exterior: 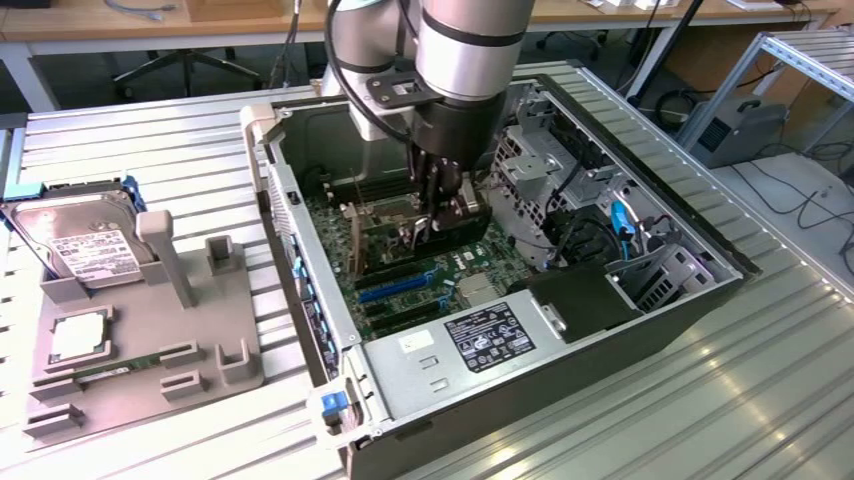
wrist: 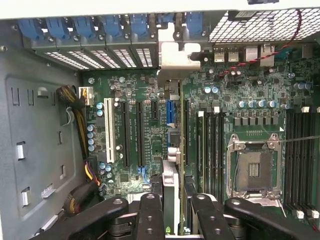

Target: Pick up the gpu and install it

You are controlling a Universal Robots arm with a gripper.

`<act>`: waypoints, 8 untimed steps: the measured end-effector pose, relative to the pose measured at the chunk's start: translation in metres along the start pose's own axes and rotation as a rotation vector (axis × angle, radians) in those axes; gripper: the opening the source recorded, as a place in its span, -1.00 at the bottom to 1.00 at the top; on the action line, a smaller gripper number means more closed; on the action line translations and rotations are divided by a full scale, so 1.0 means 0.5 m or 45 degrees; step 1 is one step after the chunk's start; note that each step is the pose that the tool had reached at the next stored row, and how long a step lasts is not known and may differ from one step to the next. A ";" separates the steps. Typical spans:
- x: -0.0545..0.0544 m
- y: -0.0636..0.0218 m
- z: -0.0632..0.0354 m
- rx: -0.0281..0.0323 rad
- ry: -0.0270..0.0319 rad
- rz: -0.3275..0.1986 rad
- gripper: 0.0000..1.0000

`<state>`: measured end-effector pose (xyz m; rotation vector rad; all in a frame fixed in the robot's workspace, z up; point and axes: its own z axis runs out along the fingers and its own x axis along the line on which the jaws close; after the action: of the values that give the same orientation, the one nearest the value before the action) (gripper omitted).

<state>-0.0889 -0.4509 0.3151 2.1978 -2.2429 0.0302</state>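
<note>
The gripper (wrist: 172,215) is clamped on the gpu (wrist: 171,170), which stands on edge between the two fingers (wrist: 150,220), its thin edge running away from them toward the silvery bracket (wrist: 175,57) at the far end. So the pick-up is done, and the card is down inside the open computer case (exterior: 400,360), right over the motherboard (wrist: 250,115). Whether its lower edge is fully seated in a slot cannot be told from here; I judge the install to be in its last stage, with the card lined up and the grip not yet let go.

Counting outward from the fingers: one gpu between them; one white slot (wrist: 108,132) and one blue slot (wrist: 170,111) off to the left of the card's line, with a few dark long slots between; one empty processor socket (wrist: 253,167) beyond the other finger.

Farther off, outside the case, one grey parts holder (exterior: 147,340) carries one hard drive (exterior: 80,240), one processor chip (exterior: 78,336) and one green memory stick (exterior: 114,370).
</note>
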 end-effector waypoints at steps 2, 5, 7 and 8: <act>0.000 0.002 0.001 -0.0001 0.0002 -0.001 -0.47; 0.000 0.007 0.003 -0.0001 0.0001 -0.002 -0.47; 0.000 0.008 0.005 0.0000 0.0000 -0.003 -0.47; 0.000 0.008 0.006 0.0001 -0.0001 -0.004 -0.47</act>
<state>-0.0931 -0.4509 0.3121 2.2011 -2.2398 0.0301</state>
